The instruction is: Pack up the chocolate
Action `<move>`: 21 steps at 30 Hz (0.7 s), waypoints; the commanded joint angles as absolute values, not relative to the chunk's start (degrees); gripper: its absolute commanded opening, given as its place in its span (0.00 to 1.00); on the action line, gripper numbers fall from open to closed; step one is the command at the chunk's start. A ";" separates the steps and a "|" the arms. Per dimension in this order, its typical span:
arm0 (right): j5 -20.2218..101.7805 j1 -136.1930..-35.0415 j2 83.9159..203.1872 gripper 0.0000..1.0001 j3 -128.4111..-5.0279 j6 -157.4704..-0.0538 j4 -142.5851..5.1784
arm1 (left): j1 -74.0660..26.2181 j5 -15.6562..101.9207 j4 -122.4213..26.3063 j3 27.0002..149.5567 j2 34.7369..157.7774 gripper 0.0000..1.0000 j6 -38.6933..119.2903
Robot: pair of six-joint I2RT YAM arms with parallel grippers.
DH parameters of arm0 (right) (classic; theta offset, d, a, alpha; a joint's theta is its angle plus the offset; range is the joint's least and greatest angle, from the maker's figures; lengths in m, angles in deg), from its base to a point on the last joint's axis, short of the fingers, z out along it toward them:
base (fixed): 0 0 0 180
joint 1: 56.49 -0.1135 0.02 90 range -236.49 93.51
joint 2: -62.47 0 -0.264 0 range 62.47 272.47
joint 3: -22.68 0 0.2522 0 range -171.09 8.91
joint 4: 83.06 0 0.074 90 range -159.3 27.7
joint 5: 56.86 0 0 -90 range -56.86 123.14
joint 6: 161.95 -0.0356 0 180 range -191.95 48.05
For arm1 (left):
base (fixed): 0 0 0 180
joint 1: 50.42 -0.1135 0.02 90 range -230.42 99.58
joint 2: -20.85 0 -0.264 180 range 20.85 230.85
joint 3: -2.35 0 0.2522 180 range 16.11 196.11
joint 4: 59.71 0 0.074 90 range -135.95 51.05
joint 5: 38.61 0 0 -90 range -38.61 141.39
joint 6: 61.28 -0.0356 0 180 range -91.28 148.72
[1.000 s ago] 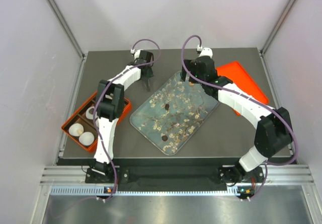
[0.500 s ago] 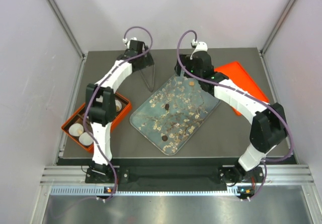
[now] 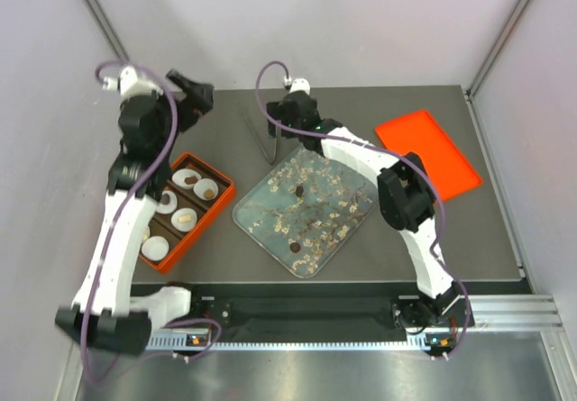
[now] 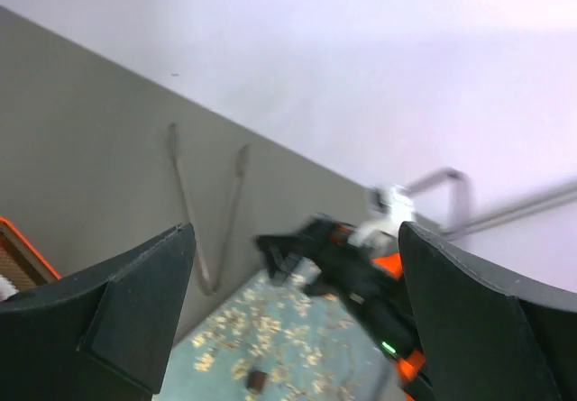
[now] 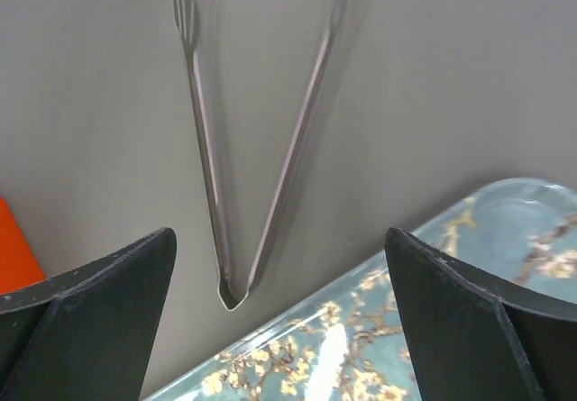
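Around the work: one pair of metal tongs [image 5: 207, 180] lies flat on the table [image 3: 469, 239], just off the far-left edge of the clear tray [image 3: 261, 207]. The bend points at the tray and the legs are splayed away from it.

The right gripper [image 5: 279, 239] hangs over the tongs with its fingers wide apart and nothing clamped. We can't tell its height above them.

The right arm runs across the tray's far corner and hides whatever sits under it. The left gripper [image 3: 194, 90] is up near the back-left corner of the table, away from everything, fingers also spread wide and empty. The left arm's links cross the left part of the orange box [image 3: 203, 230], so we can't see that side fully.

One orange lid [image 3: 426, 153] lies on the right, well apart from the tray.

Counts:
- Two arms, one pair of tongs, one tray, one box and one lid.
- Chocolate [image 3: 296, 190]: we make out two dark pieces on the tray among the printed pale blossoms, one near the middle and one near the near edge. The rest are too small to tell from the blossoms.
- White paper cups [image 3: 185, 178]: at least five in the box. Two of them show a brown piece inside. We can't read what's in the others.
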State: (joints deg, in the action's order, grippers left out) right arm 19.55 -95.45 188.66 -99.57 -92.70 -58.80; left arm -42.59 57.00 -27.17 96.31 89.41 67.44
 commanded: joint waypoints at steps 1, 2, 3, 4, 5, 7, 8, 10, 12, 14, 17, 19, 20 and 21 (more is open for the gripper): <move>17.59 -97.79 191.75 1.00 -105.51 -91.64 -57.96 | -42.16 53.42 -35.92 85.57 81.96 0.99 72.65; 17.58 -98.15 193.06 1.00 -106.04 -91.20 -58.13 | -42.16 52.89 -36.98 81.37 77.93 0.99 73.19; 17.49 -98.76 193.86 1.00 -106.57 -90.93 -58.31 | -42.07 51.67 -37.51 79.85 76.41 0.99 73.71; 17.49 -99.20 194.65 1.00 -107.44 -89.97 -58.31 | -41.99 49.92 -36.65 78.79 75.27 0.99 73.98; 17.32 -99.38 196.05 1.00 -107.80 -89.53 -58.40 | -41.20 49.73 -35.68 77.91 73.95 0.99 73.81; 16.53 -99.91 197.20 1.00 -108.50 -89.09 -58.40 | -40.84 49.29 -33.75 77.02 73.15 0.99 73.19; 16.61 -100.08 198.51 1.00 -108.86 -89.00 -58.40 | -40.84 49.20 -33.39 76.15 72.36 0.99 73.19; 17.14 -100.17 199.84 1.00 -110.26 -88.65 -58.31 | -40.76 49.11 -32.42 75.96 71.57 0.99 72.58; 17.05 -100.35 201.95 1.00 -111.66 -88.38 -57.88 | -40.67 49.28 -31.19 76.57 70.51 0.99 72.23; 16.70 -100.52 203.87 1.00 -114.04 -88.12 -57.26 | -40.41 49.63 -30.05 78.06 69.90 0.99 71.35; 16.27 -101.22 206.42 1.00 -117.02 -87.33 -56.82 | -40.32 50.77 -28.56 80.53 69.81 0.99 70.03; 15.74 -101.49 207.66 1.00 -119.30 -86.54 -55.86 | -40.32 50.87 -28.11 82.02 69.81 0.99 69.33; 15.56 -101.66 208.88 1.00 -119.93 -86.36 -55.59 | -40.32 50.87 -27.94 82.38 69.89 0.99 69.15; 15.73 -101.75 209.51 1.00 -121.06 -86.80 -54.37 | -40.32 50.87 -27.76 82.73 69.72 0.99 68.97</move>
